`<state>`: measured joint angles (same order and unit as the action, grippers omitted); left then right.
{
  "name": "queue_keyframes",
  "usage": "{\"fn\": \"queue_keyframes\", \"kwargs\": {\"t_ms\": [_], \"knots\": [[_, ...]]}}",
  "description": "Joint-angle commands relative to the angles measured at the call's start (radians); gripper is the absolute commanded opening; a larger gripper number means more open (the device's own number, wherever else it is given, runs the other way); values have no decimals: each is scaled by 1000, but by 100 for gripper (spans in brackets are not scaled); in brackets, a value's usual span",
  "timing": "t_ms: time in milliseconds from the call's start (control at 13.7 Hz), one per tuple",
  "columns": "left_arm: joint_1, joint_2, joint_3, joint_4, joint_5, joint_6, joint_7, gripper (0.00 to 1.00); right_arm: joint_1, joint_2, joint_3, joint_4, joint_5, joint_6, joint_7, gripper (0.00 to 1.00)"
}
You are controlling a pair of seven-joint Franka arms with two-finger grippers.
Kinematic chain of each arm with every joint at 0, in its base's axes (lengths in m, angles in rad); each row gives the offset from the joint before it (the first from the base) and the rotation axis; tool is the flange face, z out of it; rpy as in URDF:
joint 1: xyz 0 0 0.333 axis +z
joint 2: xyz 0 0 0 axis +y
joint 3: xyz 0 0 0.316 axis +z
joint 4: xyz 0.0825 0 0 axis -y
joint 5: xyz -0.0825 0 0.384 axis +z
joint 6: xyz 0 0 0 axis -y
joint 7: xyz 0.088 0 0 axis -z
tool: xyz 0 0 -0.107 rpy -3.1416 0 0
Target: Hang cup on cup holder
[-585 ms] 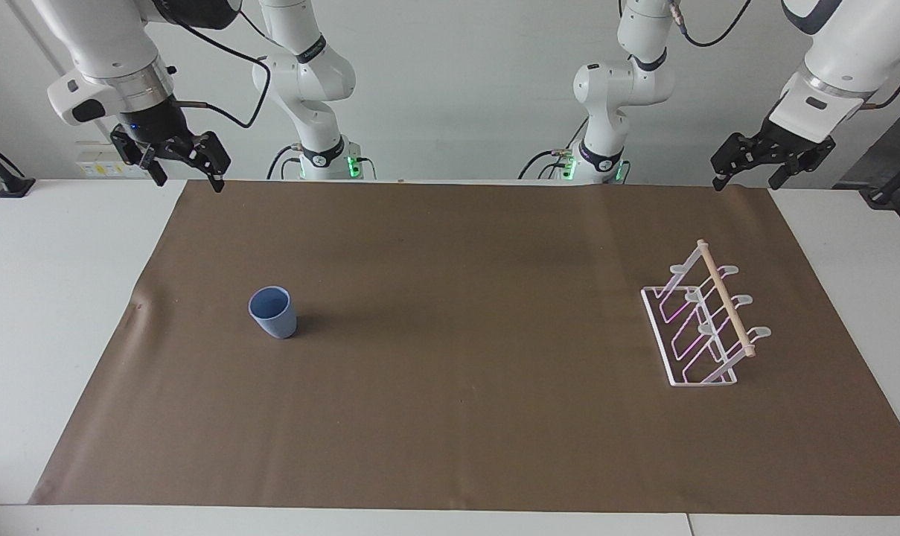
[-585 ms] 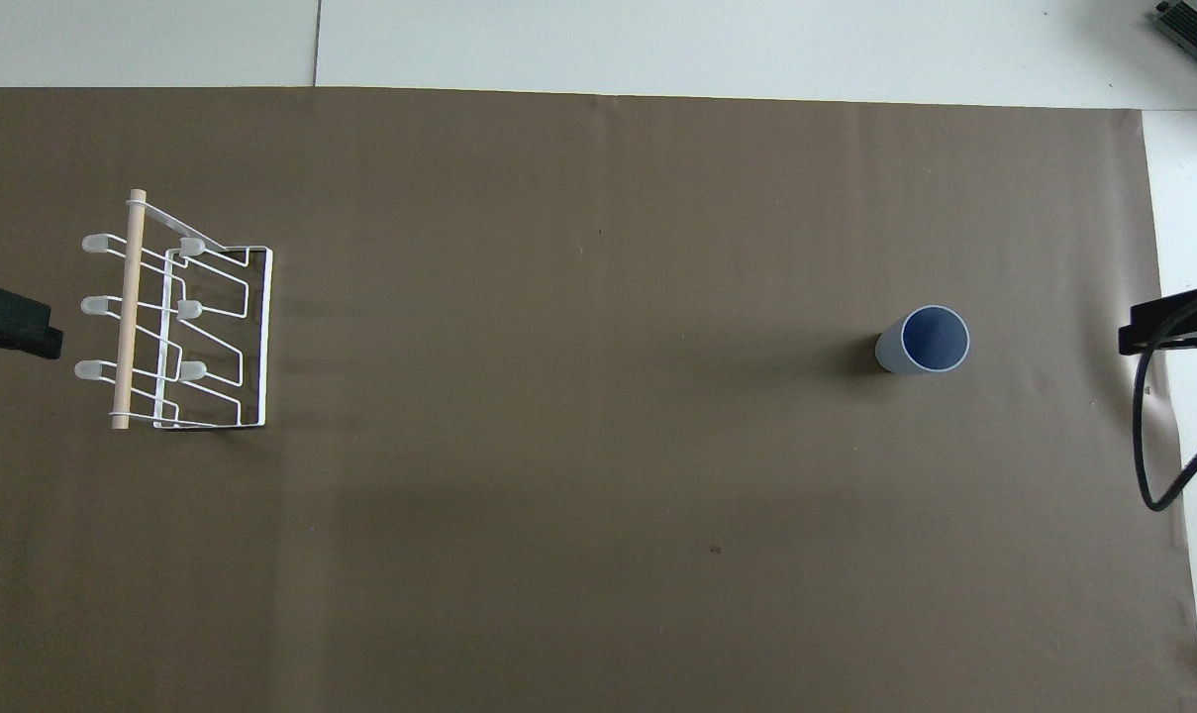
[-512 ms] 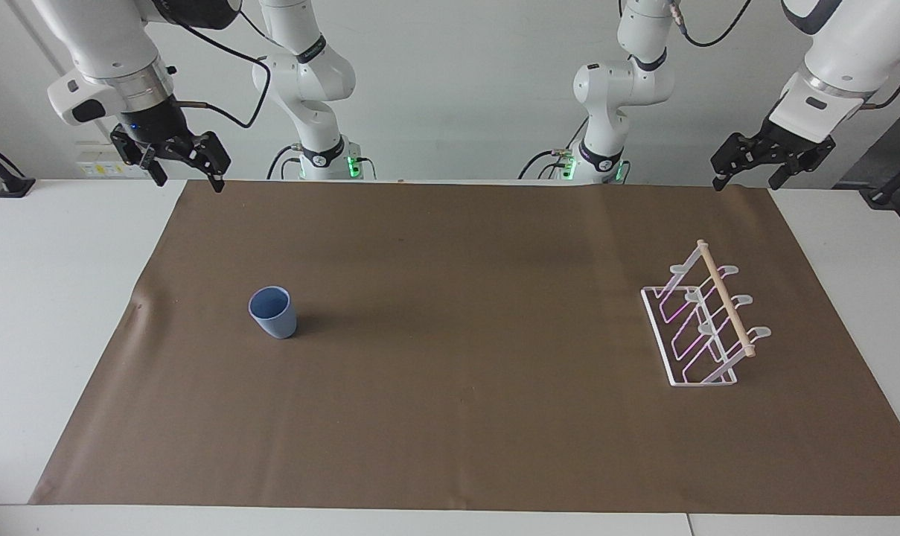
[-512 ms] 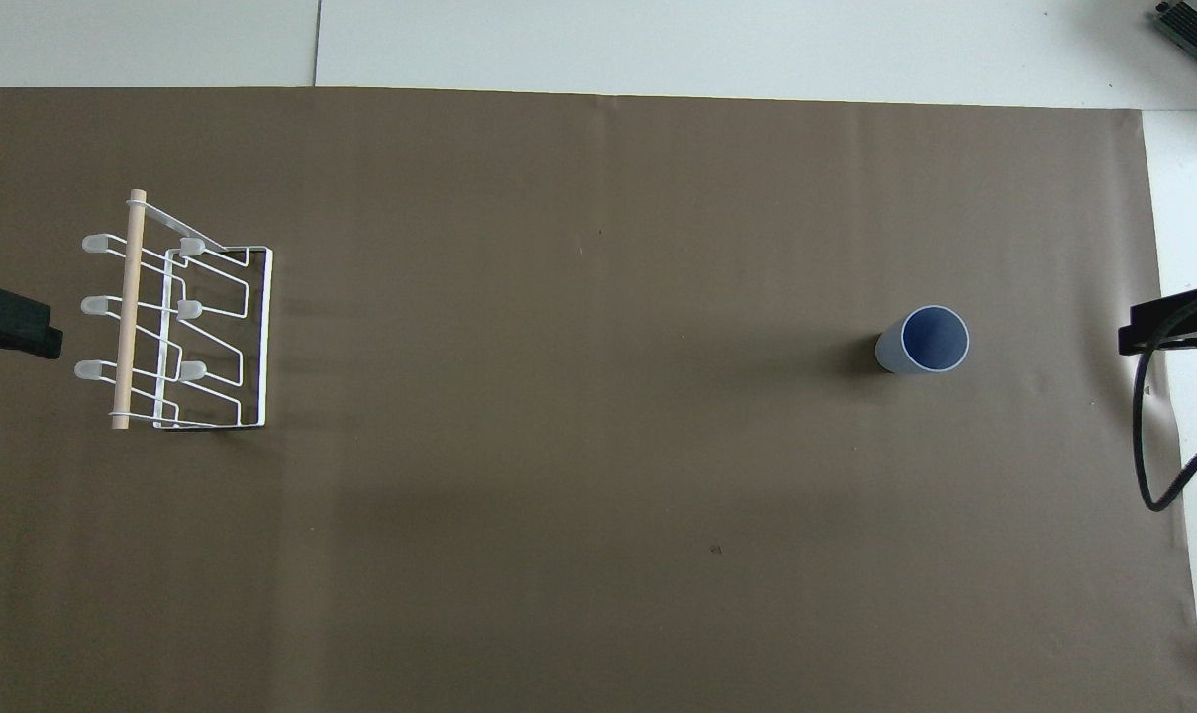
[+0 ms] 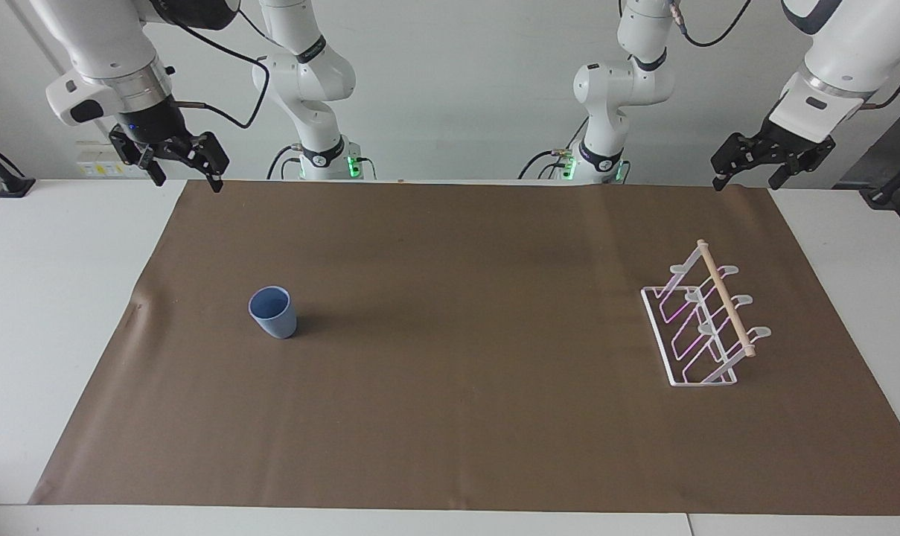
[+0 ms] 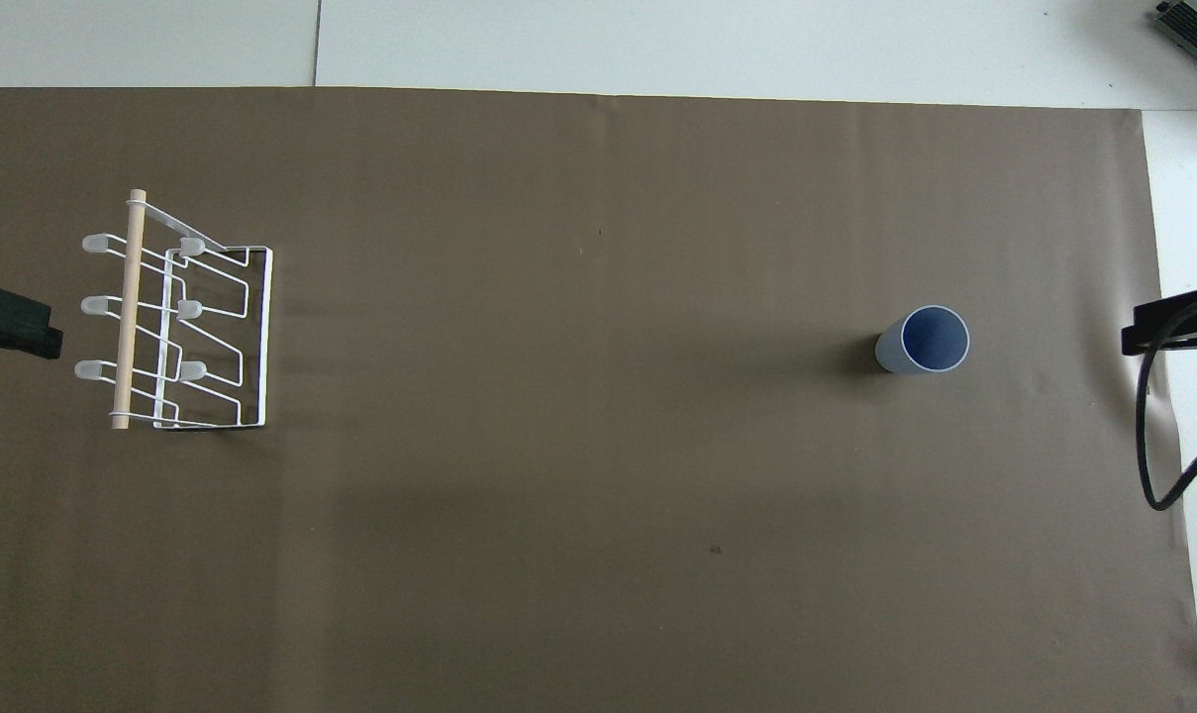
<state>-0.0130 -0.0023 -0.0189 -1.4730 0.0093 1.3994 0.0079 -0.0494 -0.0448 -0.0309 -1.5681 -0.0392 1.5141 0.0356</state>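
Observation:
The light-blue cup (image 5: 273,313) stands upright, mouth up, on the brown mat toward the right arm's end; it also shows in the overhead view (image 6: 925,342). The white wire cup holder (image 5: 706,320) with its wooden rod stands toward the left arm's end, with no cup on its prongs; it also shows in the overhead view (image 6: 177,322). My right gripper (image 5: 187,181) is open and empty, raised over the mat's edge at its own end, well apart from the cup. My left gripper (image 5: 746,179) is open and empty, raised over the mat's edge near the holder's end.
The brown mat (image 5: 464,298) covers most of the white table (image 5: 40,298). Two further arms (image 5: 308,82) stand at the robots' edge. A black cable (image 6: 1152,436) hangs from the right arm at the mat's edge.
The right gripper has drifted very slightly toward its own end of the table. The cup, the holder and the left gripper have not moved.

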Motion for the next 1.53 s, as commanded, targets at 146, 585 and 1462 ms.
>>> {"fn": "queue_keyframes", "kwargs": {"t_ms": [146,585,1462], "knots": [[10,-25,-7,-29,6,-5,3,100,-12,-26,6,-30,24,12,7,100],[10,-27,-7,-29,6,-5,3,100,-12,-26,6,-30,24,12,-2,100],[10,-25,-7,-29,6,-5,4,100,-3,6,8,-180,25,308,-34,100]]}}
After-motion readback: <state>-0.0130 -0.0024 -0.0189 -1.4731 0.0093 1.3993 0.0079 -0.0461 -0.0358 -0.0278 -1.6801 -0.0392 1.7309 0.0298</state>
